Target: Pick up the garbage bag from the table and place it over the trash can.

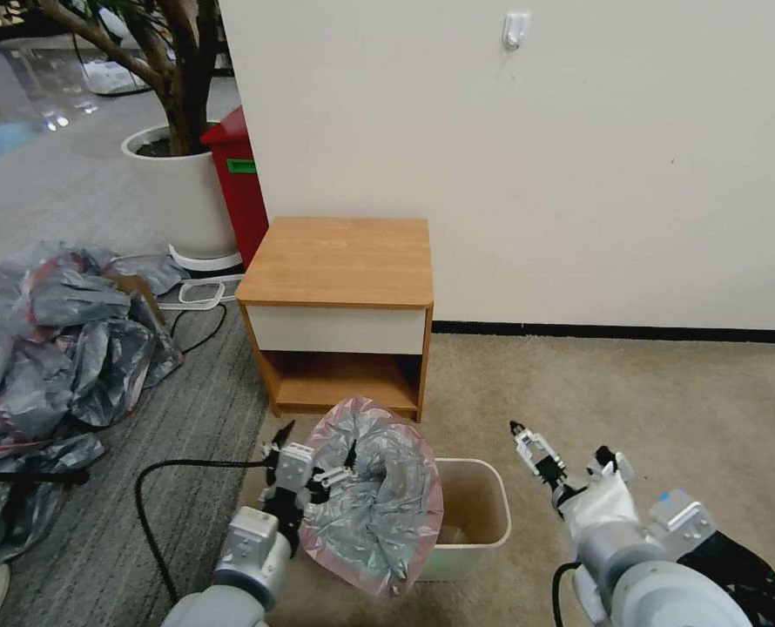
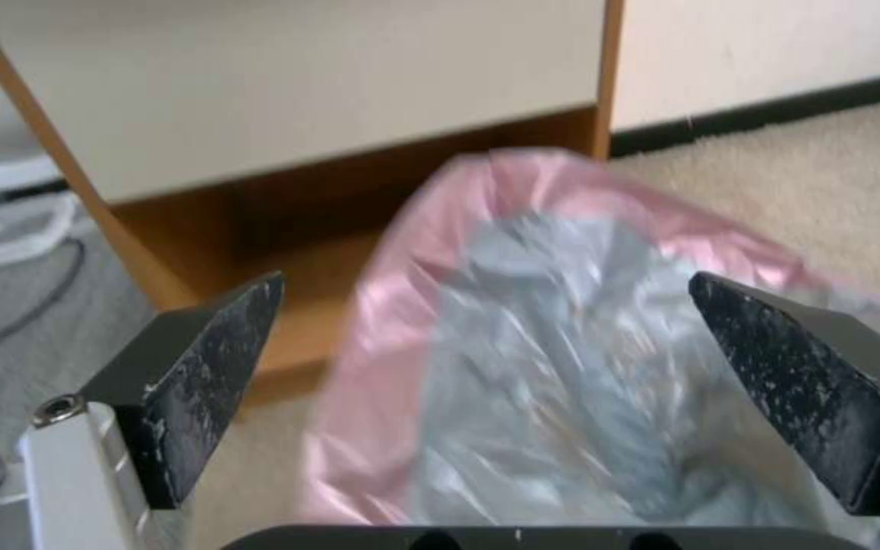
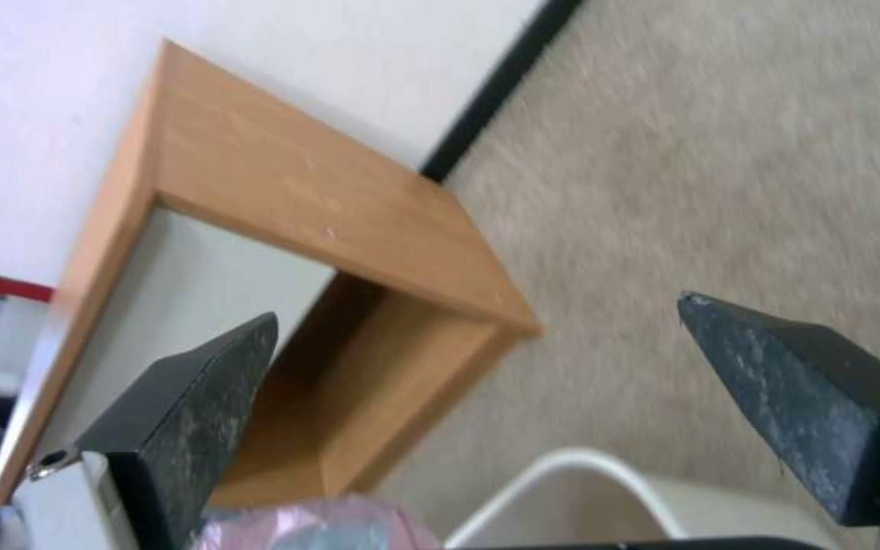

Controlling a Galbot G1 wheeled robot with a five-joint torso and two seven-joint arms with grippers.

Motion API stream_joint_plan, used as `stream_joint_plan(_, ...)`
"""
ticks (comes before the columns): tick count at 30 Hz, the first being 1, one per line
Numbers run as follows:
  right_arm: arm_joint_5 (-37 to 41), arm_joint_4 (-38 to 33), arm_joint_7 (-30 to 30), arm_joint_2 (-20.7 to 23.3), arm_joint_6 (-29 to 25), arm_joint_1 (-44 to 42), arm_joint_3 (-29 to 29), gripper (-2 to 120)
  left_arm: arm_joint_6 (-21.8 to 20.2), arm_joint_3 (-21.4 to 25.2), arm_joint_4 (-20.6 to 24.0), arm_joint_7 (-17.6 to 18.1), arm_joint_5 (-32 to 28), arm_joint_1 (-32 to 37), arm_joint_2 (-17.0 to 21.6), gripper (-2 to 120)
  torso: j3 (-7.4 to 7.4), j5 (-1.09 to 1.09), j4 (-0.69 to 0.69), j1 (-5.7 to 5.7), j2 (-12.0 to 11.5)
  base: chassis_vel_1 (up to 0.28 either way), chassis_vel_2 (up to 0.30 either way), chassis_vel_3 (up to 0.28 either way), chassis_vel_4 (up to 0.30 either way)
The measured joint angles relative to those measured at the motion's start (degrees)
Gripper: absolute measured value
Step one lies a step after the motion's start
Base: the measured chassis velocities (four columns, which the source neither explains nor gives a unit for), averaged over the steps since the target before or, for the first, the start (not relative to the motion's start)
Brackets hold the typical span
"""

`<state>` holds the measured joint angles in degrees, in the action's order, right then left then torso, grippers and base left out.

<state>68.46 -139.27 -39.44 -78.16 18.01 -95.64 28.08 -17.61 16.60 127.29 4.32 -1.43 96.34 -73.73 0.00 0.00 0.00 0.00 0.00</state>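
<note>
The garbage bag (image 1: 372,501), crinkly grey with a pink rim, stands bunched over the left side of the beige trash can (image 1: 479,514) on the carpet. My left gripper (image 1: 316,446) is at the bag's left rim, fingers spread wide. In the left wrist view the garbage bag (image 2: 552,351) lies between and beyond the open left gripper (image 2: 486,281). My right gripper (image 1: 560,442) hangs open to the right of the can, holding nothing. The right wrist view has the right gripper (image 3: 478,309) open above the can's rim (image 3: 562,473) and the bag's pink edge (image 3: 308,527). The table (image 1: 340,261) stands just behind with a bare top.
A large heap of grey-pink bags (image 1: 57,348) lies on the left floor. Behind the table stand a red bin (image 1: 239,183) and a white planter (image 1: 183,196). A black cable (image 1: 170,470) loops beside my left arm. Open carpet lies to the right.
</note>
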Motion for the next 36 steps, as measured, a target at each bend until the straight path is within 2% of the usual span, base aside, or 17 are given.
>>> stream_joint_plan(4, -5.6, 0.6, 8.6, -0.3, -0.6, -1.0, 2.3, 100, -0.1, -2.2, -2.6, 1.0, 0.2, -0.2, -0.5, 84, 0.0, 0.0, 0.0, 0.0, 0.0, 0.0, 0.0, 0.0, 0.0)
stream_joint_plan(6, -7.6, 1.0, 10.6, -0.3, -1.2, -1.4, 2.5, 100, 0.0, -2.5, -3.1, 1.2, 0.3, -0.2, -0.6, 81, 0.0, 0.0, 0.0, 0.0, 0.0, 0.0, 0.0, 0.0, 0.0)
stream_joint_plan(8, -12.8, 2.0, 14.9, -0.2, -3.0, -2.0, 2.6, 100, 0.0, -2.9, -3.9, 1.4, 0.4, -0.3, -0.9, 79, 0.0, 0.0, 0.0, 0.0, 0.0, 0.0, 0.0, 0.0, 0.0)
stream_joint_plan(12, -18.1, 3.2, 19.2, -0.1, -5.2, -2.4, 2.4, 100, 0.2, -3.2, -4.9, 1.6, 0.4, -0.5, -1.1, 78, 0.0, 0.0, 0.0, 0.0, 0.0, 0.0, 0.0, 0.0, 0.0)
stream_joint_plan(18, -20.0, 3.7, 20.0, -0.1, -6.0, -2.2, 2.1, 100, 0.6, -3.3, -6.0, 1.6, 0.4, -0.6, -1.4, 79, 0.0, 0.0, 0.0, 0.0, 0.0, 0.0, 0.0, 0.0, 0.0)
stream_joint_plan(29, -20.6, 5.7, 20.1, 0.1, -7.0, -1.9, 1.6, 100, -0.1, -4.8, -7.1, 4.7, 0.4, -0.3, -2.7, 73, 0.0, 0.0, 0.0, 0.0, 0.0, 0.0, 0.0, 0.0, 0.0)
stream_joint_plan(36, -20.6, 6.5, 20.1, 0.0, -7.2, -1.7, 0.9, 100, -2.4, -6.0, -5.7, 8.5, 1.3, 1.2, -3.0, 63, 0.0, 0.0, 0.01, -0.01, 0.0, 0.0, 0.0, 0.0, 0.0)
